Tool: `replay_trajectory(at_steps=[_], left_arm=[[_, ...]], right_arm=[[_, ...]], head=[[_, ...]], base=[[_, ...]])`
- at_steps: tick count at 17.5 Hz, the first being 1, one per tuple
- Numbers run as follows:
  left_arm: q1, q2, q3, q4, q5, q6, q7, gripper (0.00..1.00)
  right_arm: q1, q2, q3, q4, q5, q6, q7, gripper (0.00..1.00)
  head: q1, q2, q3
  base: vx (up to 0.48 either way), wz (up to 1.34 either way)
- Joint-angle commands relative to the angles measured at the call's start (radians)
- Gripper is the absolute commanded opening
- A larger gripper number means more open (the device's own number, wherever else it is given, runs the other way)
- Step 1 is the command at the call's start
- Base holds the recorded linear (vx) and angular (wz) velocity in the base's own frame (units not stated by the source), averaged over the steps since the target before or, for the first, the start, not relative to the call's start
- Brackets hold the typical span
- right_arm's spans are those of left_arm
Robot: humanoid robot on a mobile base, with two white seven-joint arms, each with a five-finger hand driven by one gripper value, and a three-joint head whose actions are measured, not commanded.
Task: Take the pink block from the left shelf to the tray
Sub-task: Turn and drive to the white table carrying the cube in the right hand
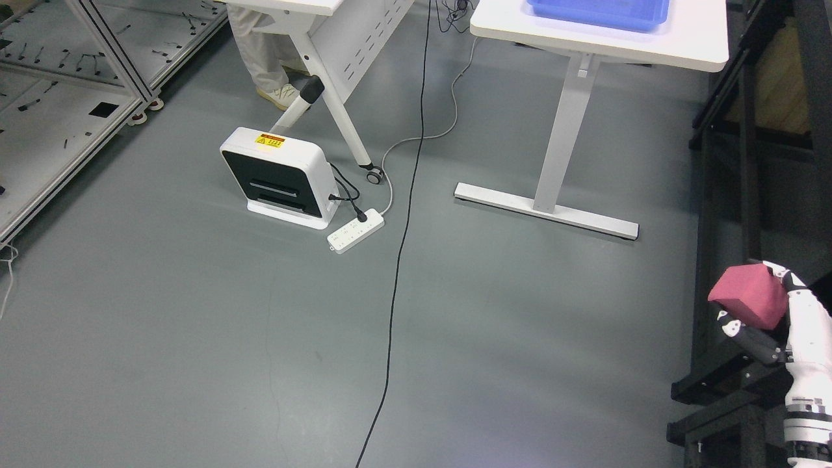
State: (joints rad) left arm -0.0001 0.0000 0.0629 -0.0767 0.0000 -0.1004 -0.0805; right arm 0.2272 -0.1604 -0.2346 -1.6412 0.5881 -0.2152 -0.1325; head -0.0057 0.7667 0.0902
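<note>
My right hand (770, 312) shows at the lower right, its white and black fingers (747, 335) curled around a pink block (747, 294), held in the air beside a black frame. A blue tray (601, 13) sits on a white table (682, 42) at the top right, far from the block. The left arm is out of view.
A black frame (721, 195) runs down the right edge. A white box device (279, 175) and a power strip (354, 231) lie on the grey floor, with a black cable (400, 240) crossing it. A metal shelf (58, 97) stands at the left. A person's legs (263, 58) show at the top.
</note>
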Motion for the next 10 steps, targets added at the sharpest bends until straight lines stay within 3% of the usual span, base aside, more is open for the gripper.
replay_trajectory(at_steps=[1, 10], left_arm=[[0.009, 0.017, 0.0, 0.0, -0.002, -0.001, 0.001, 1.0], [0.009, 0.017, 0.0, 0.0, -0.002, -0.001, 0.001, 1.0]], right_arm=[[0.003, -0.002, 0.0, 0.0, -0.002, 0.0, 0.004, 0.03], [0.0, 0.005, 0.006, 0.0, -0.002, 0.003, 0.005, 0.03]], head=[[0.0, 0.0, 0.0], [0.0, 0.0, 0.0]], base=[[0.057, -0.04], [0.103, 0.25]])
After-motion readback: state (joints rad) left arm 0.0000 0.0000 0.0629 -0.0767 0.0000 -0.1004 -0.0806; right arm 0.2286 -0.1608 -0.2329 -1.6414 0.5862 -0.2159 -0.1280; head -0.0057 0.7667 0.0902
